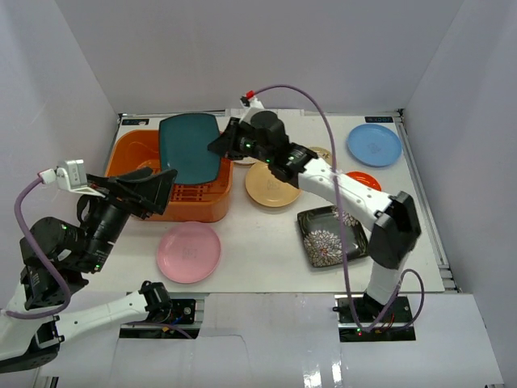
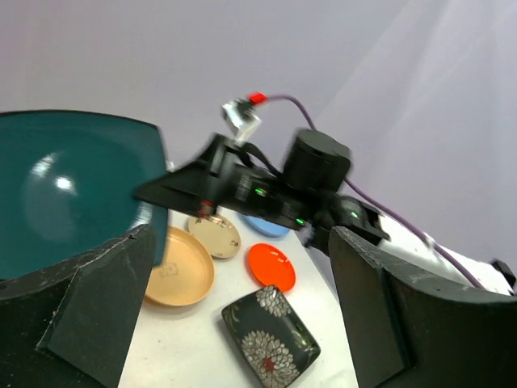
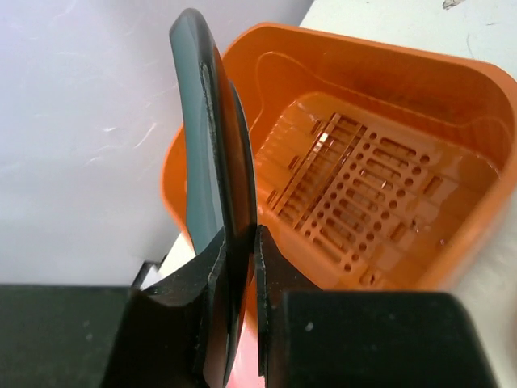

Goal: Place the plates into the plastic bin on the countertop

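Teal plate [image 1: 190, 148] | tilted over orange bin [image 1: 202, 212] | right pincer [image 3: 241, 259] clamps its rim | left pincer [image 2: 242, 234] spread wide

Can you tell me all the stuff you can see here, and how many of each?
plastic bin: 1, orange, far left of the countertop
teal plate: 1, teal, square, over the bin, in the right gripper
pink plate: 1, pink, in front of the bin
tan plate: 1, tan, just right of the bin
cream plate: 1, cream, small, behind the tan plate
orange plate: 1, orange, right of the tan plate
blue plate: 1, blue, far right corner
black floral plate: 1, black with white flowers, square, front right
countertop: 1, white, under everything
left gripper: 1, black, open, over the bin's near side
right gripper: 1, black, shut on the teal plate's edge
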